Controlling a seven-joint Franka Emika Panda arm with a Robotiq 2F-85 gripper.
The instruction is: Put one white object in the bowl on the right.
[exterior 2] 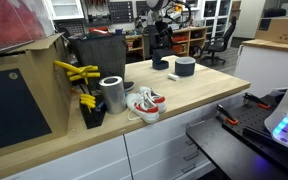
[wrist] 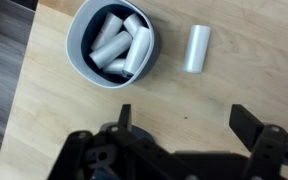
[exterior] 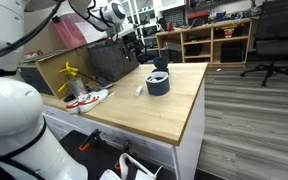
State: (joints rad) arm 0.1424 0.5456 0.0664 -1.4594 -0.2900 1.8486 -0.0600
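Note:
In the wrist view a deep blue-grey bowl [wrist: 84, 62] holds several white oblong pieces. One white object [wrist: 195, 47] lies loose on the wooden table to the right of it. My gripper [wrist: 184, 125] is open and empty, hovering above bare table short of both. In both exterior views two dark bowls stand at the far end of the table, one [exterior: 157, 83] [exterior 2: 185, 67] nearer the edge and one [exterior: 162, 64] [exterior 2: 160, 64] under the arm. The loose white object [exterior: 139, 90] [exterior 2: 171, 77] lies beside them. The gripper [exterior 2: 162, 42] hangs above the bowls.
A pair of white-and-red sneakers [exterior 2: 144, 104] [exterior: 87, 98], a metal cup [exterior 2: 112, 94] and yellow tools [exterior 2: 79, 72] stand at the other end of the table. A dark box [exterior 2: 99, 55] stands behind them. The table edge [exterior: 192, 115] drops off beside the bowls.

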